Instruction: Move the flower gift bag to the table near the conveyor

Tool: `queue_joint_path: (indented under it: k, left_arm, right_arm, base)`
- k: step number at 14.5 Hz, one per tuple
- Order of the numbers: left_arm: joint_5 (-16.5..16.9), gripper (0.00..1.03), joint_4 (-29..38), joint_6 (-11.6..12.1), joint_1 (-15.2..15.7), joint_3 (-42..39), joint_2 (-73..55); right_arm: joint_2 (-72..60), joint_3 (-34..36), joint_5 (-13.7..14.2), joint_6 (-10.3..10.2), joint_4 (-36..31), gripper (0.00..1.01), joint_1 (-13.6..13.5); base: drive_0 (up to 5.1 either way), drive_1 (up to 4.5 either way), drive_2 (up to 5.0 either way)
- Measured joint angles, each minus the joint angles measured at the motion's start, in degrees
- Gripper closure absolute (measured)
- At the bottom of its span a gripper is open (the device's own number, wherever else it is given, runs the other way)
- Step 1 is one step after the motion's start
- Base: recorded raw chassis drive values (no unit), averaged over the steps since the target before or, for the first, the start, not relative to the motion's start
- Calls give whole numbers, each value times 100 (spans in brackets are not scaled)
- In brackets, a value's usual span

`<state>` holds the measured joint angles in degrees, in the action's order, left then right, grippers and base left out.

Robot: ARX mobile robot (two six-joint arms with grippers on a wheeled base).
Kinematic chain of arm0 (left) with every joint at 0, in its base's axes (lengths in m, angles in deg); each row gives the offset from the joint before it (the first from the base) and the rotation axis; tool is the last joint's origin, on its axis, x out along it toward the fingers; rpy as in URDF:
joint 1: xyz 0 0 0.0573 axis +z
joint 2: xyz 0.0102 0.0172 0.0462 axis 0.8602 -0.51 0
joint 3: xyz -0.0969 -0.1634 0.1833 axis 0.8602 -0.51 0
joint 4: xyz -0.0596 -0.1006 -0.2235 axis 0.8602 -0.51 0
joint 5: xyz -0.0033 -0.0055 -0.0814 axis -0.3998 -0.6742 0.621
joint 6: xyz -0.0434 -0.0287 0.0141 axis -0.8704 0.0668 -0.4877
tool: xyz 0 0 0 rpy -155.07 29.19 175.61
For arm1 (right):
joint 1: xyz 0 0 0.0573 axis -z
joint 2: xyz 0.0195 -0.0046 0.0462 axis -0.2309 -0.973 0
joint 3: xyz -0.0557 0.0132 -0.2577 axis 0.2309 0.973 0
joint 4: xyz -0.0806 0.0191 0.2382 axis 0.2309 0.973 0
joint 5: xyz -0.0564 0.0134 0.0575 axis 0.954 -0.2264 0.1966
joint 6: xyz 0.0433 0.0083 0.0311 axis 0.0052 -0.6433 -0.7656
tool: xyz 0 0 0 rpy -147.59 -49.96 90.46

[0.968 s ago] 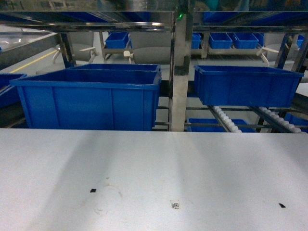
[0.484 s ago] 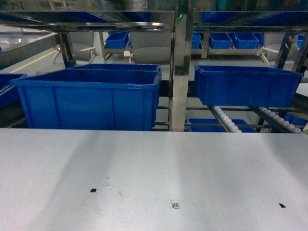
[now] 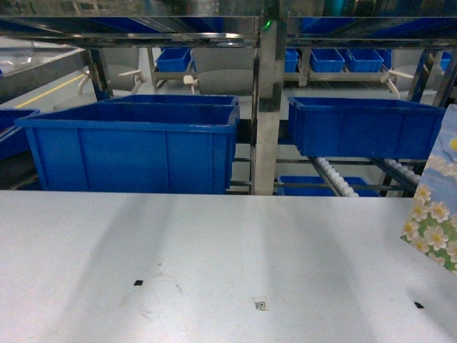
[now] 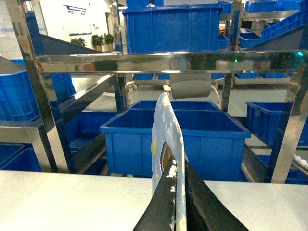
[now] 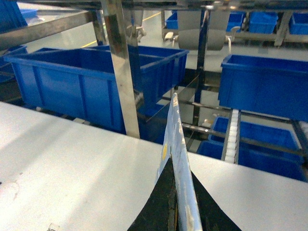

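Both end effectors [image 4: 177, 202] [image 5: 179, 207] pinch a separate flower gift bag [image 3: 434, 214] each, edge-on

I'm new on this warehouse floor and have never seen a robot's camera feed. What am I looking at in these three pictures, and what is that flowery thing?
These come from one wheeled robot with two arms. The wide picture is its head camera, looking forward over a white-grey table that carries a small QR sticker. Behind the table stands the conveyor, a steel rack with lanes of white rollers, holding blue bins.

The other two pictures come from cameras on the wrists, so each looks along its own gripper. In both, dark fingers pinch a thin sheet seen edge-on: the left gripper and the right gripper are each shut on a separate flower gift bag.

In the head view only one bag shows, at the right edge, above the table. Whether it touches the table cannot be told.
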<state>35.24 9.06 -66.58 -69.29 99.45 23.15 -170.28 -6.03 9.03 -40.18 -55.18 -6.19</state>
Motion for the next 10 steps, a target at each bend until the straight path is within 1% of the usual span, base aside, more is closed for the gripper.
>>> queue_joint_path:
  k: [3,6,8,10]
  left_arm:
    - [0,101,-2,0,0,0,0]
    - [2,101,2,0,0,0,0]
    - [2,101,0,0,0,0,0]
    - [0,101,0,0,0,0,0]
  right_arm:
    - [-503,-188,-44,140,197,99,-92]
    - [-743,-221,-17,197,302,99,-116]
    - [-894,-227,-17,221,654,99,-109]
    - [-922,-271,81,221,892,99,-114]
  base:
    - [0,0,0]
    - [0,0,0]
    - [0,0,0]
    - [0,0,0]
